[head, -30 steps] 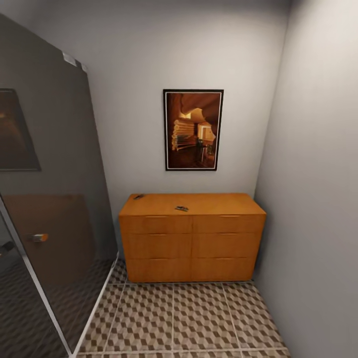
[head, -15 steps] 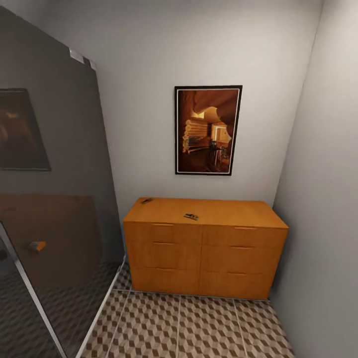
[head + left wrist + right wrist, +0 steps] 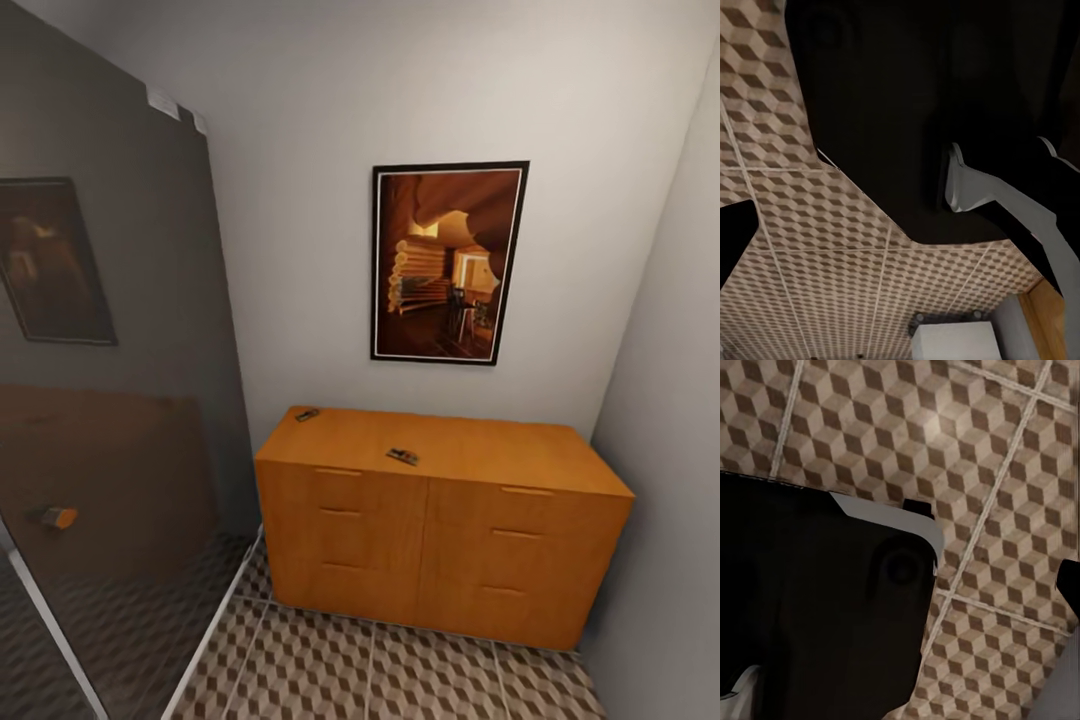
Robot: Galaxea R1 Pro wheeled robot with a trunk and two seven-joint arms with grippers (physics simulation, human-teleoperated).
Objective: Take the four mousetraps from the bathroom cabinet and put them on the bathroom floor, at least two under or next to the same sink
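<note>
A low, wide orange-brown wooden cabinet (image 3: 440, 520) with drawer fronts and slim groove handles is standing against the pale back wall, filling the space between a dark glass shower panel (image 3: 110, 400) on the left and the grey side wall on the right. Two small flat tan-brown mousetraps are lying on the cabinet's top: one (image 3: 307, 414) is sitting near the back left corner, and the other (image 3: 403, 457) is resting close to the front edge, roughly midway along it. The two are lying well apart. A black-framed picture of a warm brown interior (image 3: 448, 263) is hanging on the wall above the cabinet. The bathroom floor of square tiles printed with brown, beige and white cubes (image 3: 400, 680) is running up to the cabinet's base.

In both wrist views the same tiled floor is showing beneath dark parts of the robot's body. How far either gripper is opening, or whether it is holding anything, cannot be told.
</note>
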